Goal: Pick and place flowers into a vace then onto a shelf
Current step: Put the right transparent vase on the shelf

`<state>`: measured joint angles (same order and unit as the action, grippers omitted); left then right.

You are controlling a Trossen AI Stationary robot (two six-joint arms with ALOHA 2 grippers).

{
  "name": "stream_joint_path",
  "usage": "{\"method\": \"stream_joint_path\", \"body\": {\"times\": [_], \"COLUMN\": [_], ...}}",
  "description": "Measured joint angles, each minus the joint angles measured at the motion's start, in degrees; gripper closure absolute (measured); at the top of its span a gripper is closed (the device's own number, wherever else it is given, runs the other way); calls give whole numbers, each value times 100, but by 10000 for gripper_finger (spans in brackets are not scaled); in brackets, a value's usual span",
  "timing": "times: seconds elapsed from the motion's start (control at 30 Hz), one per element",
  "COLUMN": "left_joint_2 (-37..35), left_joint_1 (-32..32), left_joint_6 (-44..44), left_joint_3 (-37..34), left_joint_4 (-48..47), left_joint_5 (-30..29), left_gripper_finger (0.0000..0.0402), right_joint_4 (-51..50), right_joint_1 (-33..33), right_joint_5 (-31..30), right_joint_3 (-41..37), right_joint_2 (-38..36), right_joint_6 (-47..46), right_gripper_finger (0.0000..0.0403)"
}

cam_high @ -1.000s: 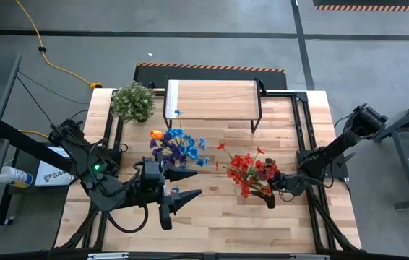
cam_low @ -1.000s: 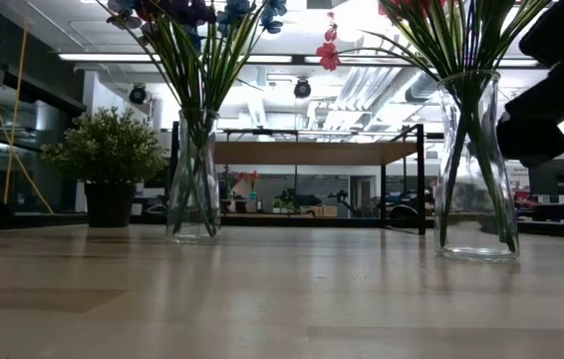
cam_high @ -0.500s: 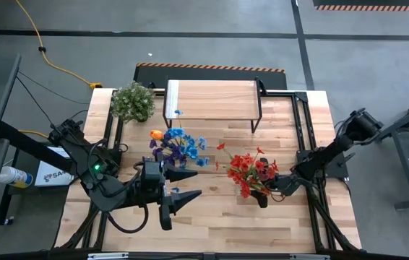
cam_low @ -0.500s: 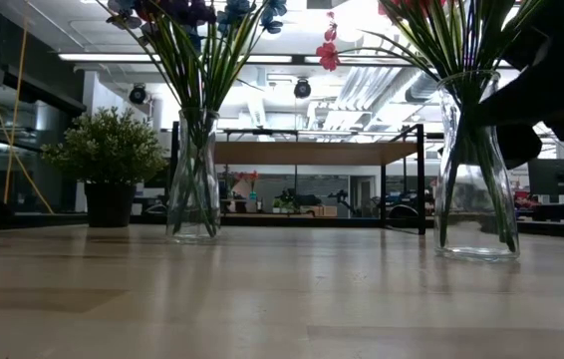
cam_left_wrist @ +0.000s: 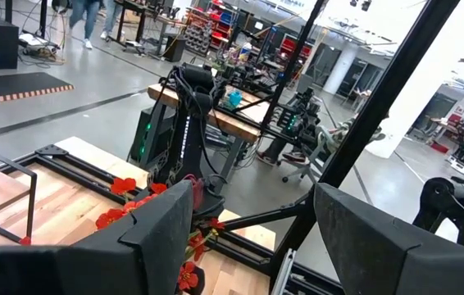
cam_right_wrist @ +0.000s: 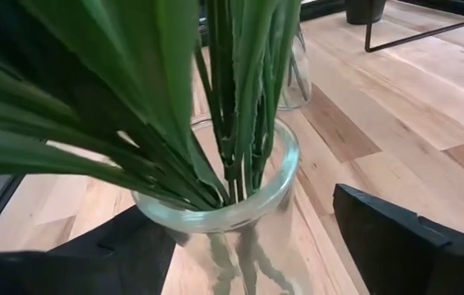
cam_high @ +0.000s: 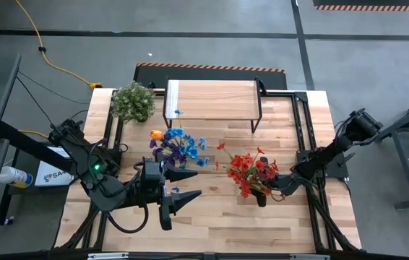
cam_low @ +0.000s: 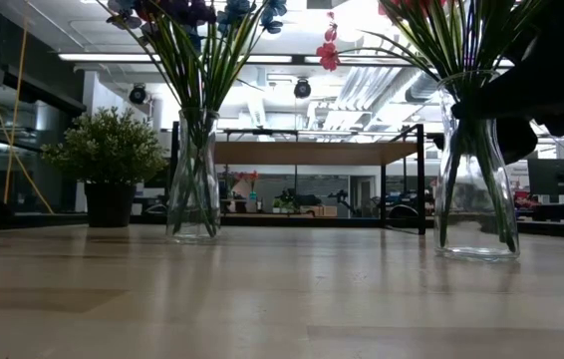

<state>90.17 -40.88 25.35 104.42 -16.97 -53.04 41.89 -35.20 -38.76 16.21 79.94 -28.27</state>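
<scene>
So the upright glass vase (cam_right_wrist: 224, 205) of red flowers (cam_high: 250, 170) is straddled by the right gripper (cam_high: 268, 189), jaws spread either side; the shelf (cam_high: 212, 100) lies well beyond, across the surface.

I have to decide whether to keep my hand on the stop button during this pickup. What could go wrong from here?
1. The right gripper straddles the clear glass vase of red flowers high up, near its rim; gripped there, the smooth glass might slip or tilt.
2. The red flowers spread wide above the vase and could snag on the low wooden shelf with black metal legs.
3. The second glass vase with blue and purple flowers stands close by and could be knocked in passing.
</scene>
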Motion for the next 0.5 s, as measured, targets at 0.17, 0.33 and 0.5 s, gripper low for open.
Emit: {"method": "stream_joint_path", "body": {"times": [0.17, 0.33, 0.5], "left_joint_2": [0, 0, 0], "left_joint_1": [0, -1, 0], "left_joint_6": [-1, 0, 1], "left_joint_3": [0, 0, 0], "left_joint_4": [-2, -9, -9], "left_joint_5": [2, 3, 4], "left_gripper_finger": [115, 115, 115], "right_joint_4": [2, 2, 6], "right_joint_1": [-1, -2, -2], "right_joint_5": [-1, 2, -24], "right_joint_3": [0, -2, -4], "right_joint_2": [0, 0, 0], "right_joint_6": [-9, -4, 46], "right_gripper_finger": [125, 168, 220]}}
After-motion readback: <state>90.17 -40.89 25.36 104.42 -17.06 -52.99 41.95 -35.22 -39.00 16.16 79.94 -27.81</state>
